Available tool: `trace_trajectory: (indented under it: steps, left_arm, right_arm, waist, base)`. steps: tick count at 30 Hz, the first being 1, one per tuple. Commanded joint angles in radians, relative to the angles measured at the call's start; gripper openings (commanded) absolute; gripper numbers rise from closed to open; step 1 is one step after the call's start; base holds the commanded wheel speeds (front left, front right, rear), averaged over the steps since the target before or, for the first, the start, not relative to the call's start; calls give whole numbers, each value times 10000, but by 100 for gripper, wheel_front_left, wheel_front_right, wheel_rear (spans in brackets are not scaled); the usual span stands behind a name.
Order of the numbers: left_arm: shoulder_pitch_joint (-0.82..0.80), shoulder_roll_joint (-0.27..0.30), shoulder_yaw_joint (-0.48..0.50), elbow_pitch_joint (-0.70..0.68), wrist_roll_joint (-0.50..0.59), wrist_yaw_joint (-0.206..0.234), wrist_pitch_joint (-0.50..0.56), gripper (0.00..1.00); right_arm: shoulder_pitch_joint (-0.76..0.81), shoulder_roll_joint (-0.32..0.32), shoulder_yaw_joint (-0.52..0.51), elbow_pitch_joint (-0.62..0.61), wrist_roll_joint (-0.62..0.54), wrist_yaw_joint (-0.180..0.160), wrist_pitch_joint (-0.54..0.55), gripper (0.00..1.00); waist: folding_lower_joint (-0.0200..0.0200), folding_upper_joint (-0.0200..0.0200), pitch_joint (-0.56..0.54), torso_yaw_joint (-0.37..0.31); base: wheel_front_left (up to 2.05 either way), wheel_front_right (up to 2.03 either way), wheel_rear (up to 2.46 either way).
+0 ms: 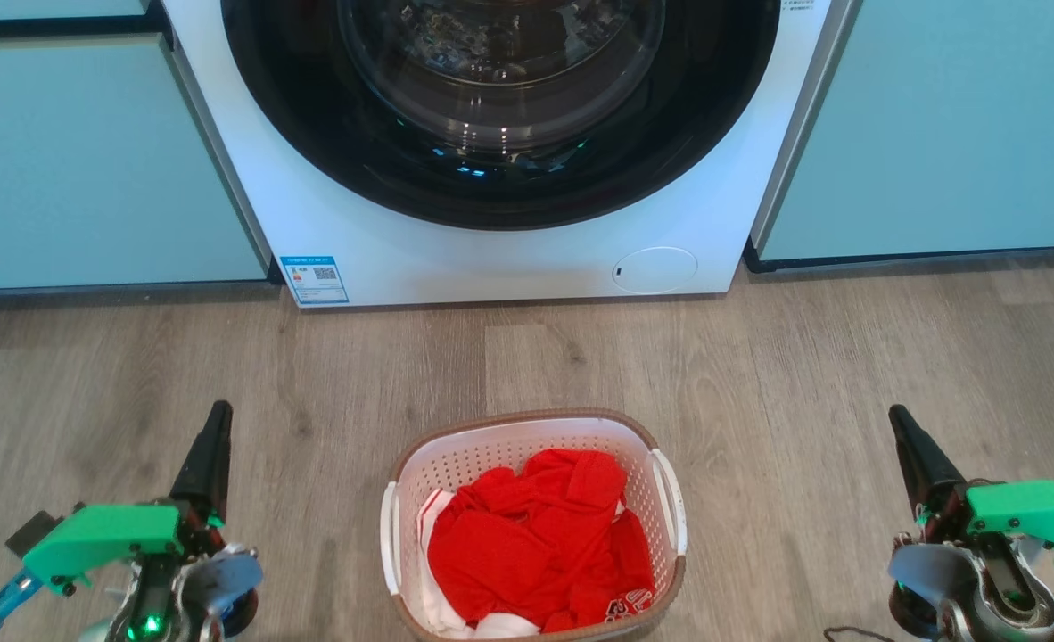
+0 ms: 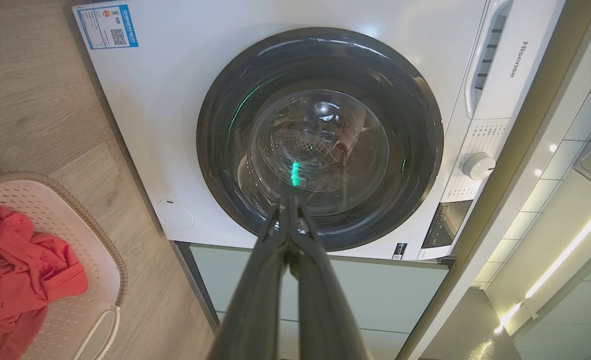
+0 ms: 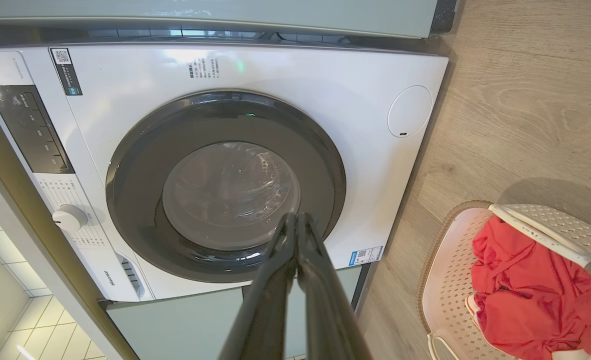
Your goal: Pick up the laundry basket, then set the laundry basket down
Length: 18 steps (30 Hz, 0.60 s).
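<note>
Both pincers are closed tight on nothing. The left gripper [image 1: 218,417] and the right gripper [image 1: 900,419] each show two dark fingers pressed together, tips pointing toward the washer [image 1: 491,267]. They hang over the wooden floor [image 1: 759,374], well apart from each other.

Between them the laundry basket [image 1: 491,450] stands upright and level on the floor, apart from both. It sits short of the floor's far edge, where the washer and the pale green cabinets [image 1: 90,160] rise. Red clothes [image 1: 536,535] are heaped inside, below the rim.

The scene fits two stages alike: a basket yet to be lifted, or one lifted and set down again. The pictures do not decide.

Either way, I judge the white side handles [image 1: 672,504] the sound places to take it, one on each side and evenly. A one-sided pull on thin perforated plastic would likely tilt the load toward spilling.
</note>
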Motion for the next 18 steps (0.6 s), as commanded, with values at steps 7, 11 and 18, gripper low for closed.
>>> trace_trajectory:
  steps: [7,11,18]
  left_arm:
    - [-565,79,432,-296,92,-67,65,0]
    - [-566,71,444,-295,102,-67,75,0]
    - [-567,55,466,-294,121,-67,93,0]
  right_arm:
    - [-461,9,143,-313,-10,60,59,0]
    - [-462,15,135,-313,-17,60,65,0]
    - [-464,26,119,-312,-30,60,78,0]
  waist:
    - [0,-1,0,0]
    - [0,-1,0,0]
    - [0,-1,0,0]
  base:
    - [0,0,0]
    - [0,0,0]
    - [0,0,0]
